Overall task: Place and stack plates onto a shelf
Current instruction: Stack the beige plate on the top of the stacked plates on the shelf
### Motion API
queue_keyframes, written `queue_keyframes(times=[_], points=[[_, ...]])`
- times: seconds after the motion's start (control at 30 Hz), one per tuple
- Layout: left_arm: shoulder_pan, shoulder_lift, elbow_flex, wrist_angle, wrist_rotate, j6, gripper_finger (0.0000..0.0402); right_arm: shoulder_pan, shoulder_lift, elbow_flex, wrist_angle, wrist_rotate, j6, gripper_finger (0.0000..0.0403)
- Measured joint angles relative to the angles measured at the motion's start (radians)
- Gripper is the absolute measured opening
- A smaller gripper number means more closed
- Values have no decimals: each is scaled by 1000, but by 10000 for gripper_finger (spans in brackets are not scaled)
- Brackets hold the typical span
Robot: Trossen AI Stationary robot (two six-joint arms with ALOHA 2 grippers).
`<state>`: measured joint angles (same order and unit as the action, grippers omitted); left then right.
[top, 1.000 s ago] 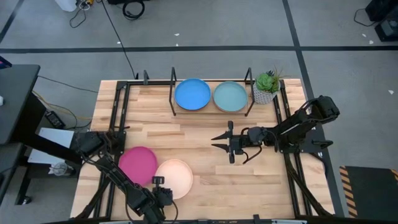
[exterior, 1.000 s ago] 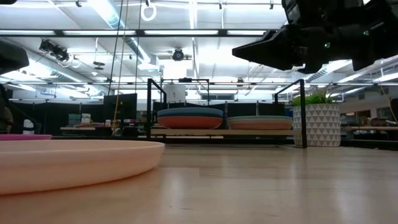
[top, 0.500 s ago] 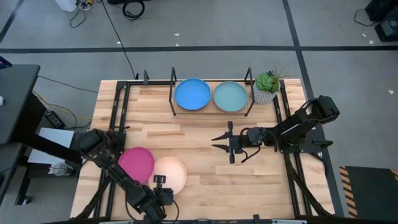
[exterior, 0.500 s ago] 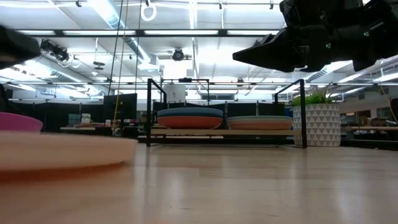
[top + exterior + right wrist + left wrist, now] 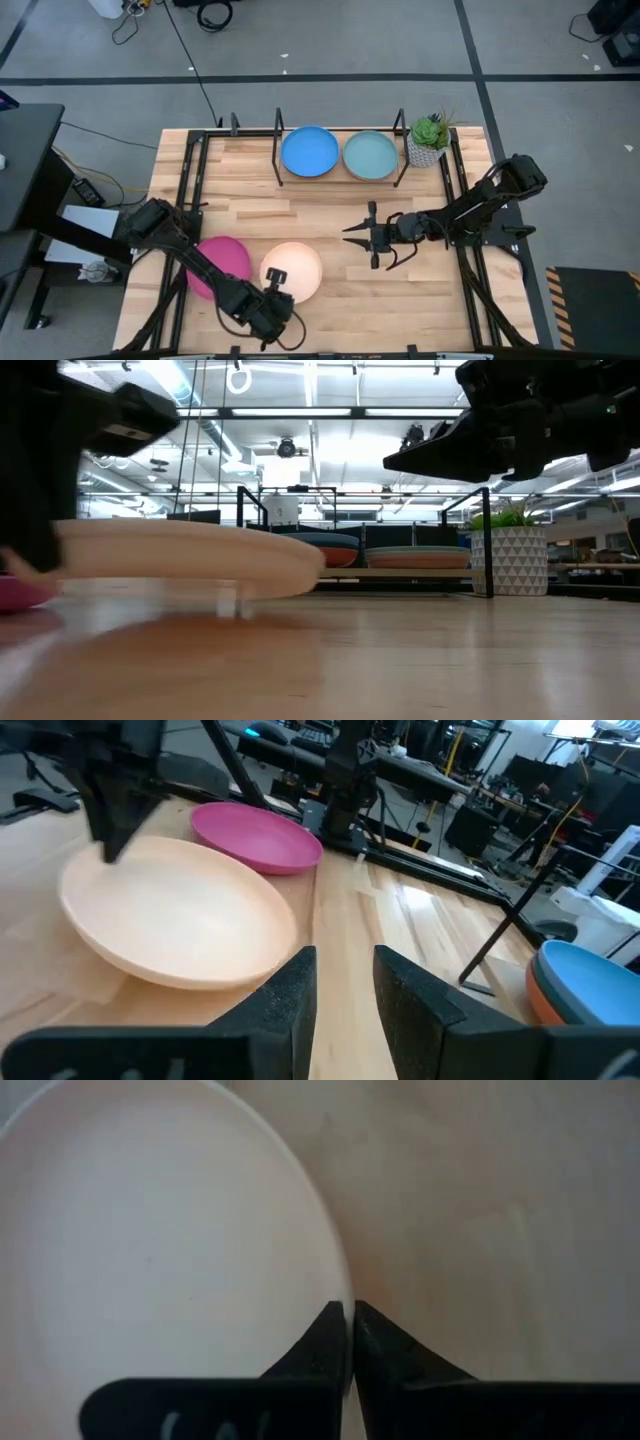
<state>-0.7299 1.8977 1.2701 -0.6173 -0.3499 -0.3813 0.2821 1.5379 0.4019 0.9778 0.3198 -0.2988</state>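
Note:
My left gripper [image 5: 273, 287] is shut on the cream plate [image 5: 293, 270], which hangs above the table near its near edge; it also shows in the low view [image 5: 190, 555] and the right wrist view [image 5: 180, 925]. The magenta plate [image 5: 220, 262] lies on the table to its left. The shelf [image 5: 340, 180] at the far side holds a stack topped by a blue plate [image 5: 309, 152] and a stack topped by a light teal plate [image 5: 370, 156]. My right gripper [image 5: 357, 235] is open and empty above the table's middle right. My left gripper pinches the cream plate's rim [image 5: 343, 1295] between its two fingers, at the plate's near-left edge. The fingers come at it from the table's near side. The plate is lifted clear of the table and sits roughly level.
A small potted green plant [image 5: 428, 140] stands right of the shelf. Black metal frame rails [image 5: 192, 180] run along the table's left and right sides. Bare wood lies between the shelf and the plates.
My left gripper has raised the cream plate off the table and carried it a little toward the table's right and far edges. The plate now hangs clear, where a second ago it lay on the wood beside the magenta plate.

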Motion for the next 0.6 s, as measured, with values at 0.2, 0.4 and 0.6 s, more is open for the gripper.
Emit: queue_keyframes(times=[0.2, 0.4, 0.6], points=[[57, 0, 0, -4, 21, 161, 16, 66, 0, 0, -10, 41, 49, 108], [114, -18, 0, -7, 41, 346, 16, 138, 0, 0, 25, 115, 61, 108], [184, -60, 0, -6, 39, 493, 16, 211, 0, 0, 78, 198, 58, 108]])
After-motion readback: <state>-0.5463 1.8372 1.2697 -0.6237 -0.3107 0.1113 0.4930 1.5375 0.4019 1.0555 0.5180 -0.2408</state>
